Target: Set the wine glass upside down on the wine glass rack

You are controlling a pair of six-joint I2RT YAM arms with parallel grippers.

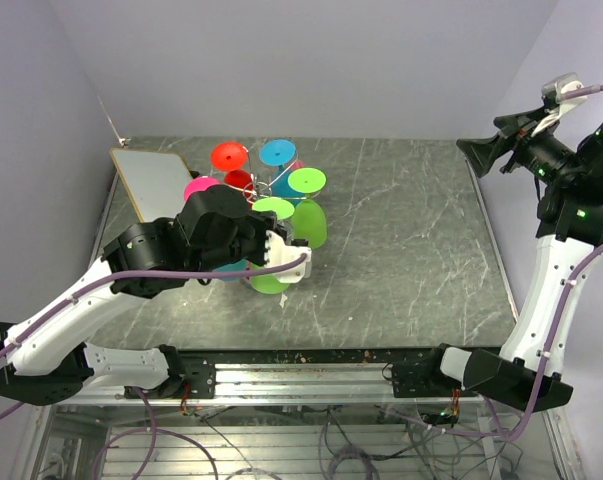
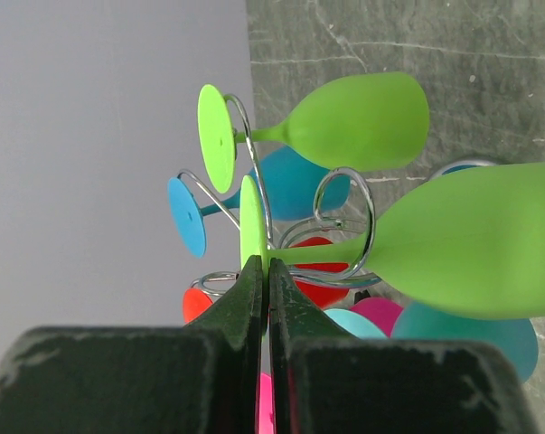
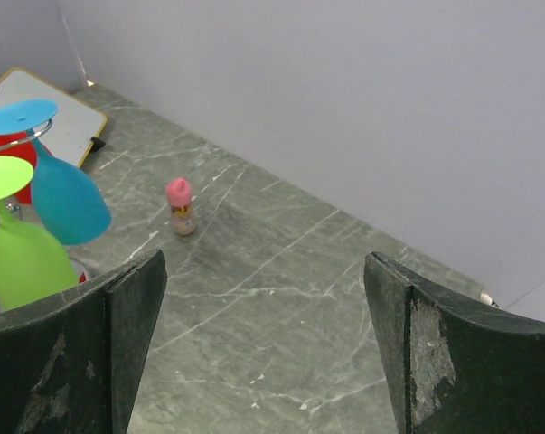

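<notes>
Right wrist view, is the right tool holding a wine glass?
No, the right tool is open wide, and only the table shows in the gap between its two sides.

— How does the left arm (image 1: 81, 300) sit?
— Stretched forward and inward, left gripper (image 2: 265, 268) pinched tight on the thin foot of the green wine glass (image 2: 471, 240).
— And the right arm (image 1: 551, 290)?
— Reared high at the side, right gripper (image 3: 263, 262) with jaws wide apart.
</notes>
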